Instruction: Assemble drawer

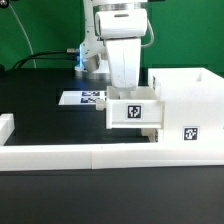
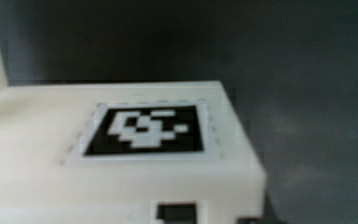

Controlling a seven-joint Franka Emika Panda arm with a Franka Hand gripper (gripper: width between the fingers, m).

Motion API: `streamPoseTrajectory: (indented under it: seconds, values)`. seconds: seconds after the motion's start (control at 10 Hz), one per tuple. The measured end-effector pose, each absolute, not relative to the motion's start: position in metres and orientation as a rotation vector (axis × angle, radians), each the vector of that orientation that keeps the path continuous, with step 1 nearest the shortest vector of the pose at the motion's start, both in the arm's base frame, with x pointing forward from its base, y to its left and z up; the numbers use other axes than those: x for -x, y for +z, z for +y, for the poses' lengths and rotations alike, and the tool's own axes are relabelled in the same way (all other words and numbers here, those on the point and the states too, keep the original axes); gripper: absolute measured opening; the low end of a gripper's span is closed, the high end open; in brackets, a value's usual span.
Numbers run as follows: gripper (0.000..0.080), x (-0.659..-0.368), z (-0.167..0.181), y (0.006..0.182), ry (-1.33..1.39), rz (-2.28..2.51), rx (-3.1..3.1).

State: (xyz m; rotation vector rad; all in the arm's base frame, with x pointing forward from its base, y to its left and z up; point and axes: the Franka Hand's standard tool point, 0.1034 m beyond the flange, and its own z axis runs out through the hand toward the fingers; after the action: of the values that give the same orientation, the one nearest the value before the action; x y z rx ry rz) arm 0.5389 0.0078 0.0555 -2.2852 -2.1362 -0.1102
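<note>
Exterior view: arm over the table's middle, gripper [image 1: 128,88] down on a small tray [image 1: 133,113] whose tagged face looks toward the camera. Tray sits just left of the casing [image 1: 190,100], touching it or nearly so; cannot tell whether it has entered the opening. Finger state: hidden by the wrist and the tray in the exterior view, absent from the wrist view. Cannot tell whether they are apart or clamped on the tray.

Wrist view: close on a white tagged surface [image 2: 149,130], probably the tray's front face; blurred, no fingers seen.

Marker board [image 1: 84,98] lies flat, just left of and behind the tray. Rails [image 1: 60,155] run along the near edge.

Progress, judged: casing stands upright at the right, in place. One tray at the casing's side, seating not confirmed. Second tray shows below the first, shut in the casing. Remaining: seat this tray fully.
</note>
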Motion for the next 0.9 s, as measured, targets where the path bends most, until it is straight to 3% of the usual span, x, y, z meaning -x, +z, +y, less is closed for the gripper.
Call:
streamPoseTrajectory:
  seconds: [0.9]
  values:
    - [0.0042, -0.5409, 0.0105, 0.0555, -0.090, -2.158, 2.266]
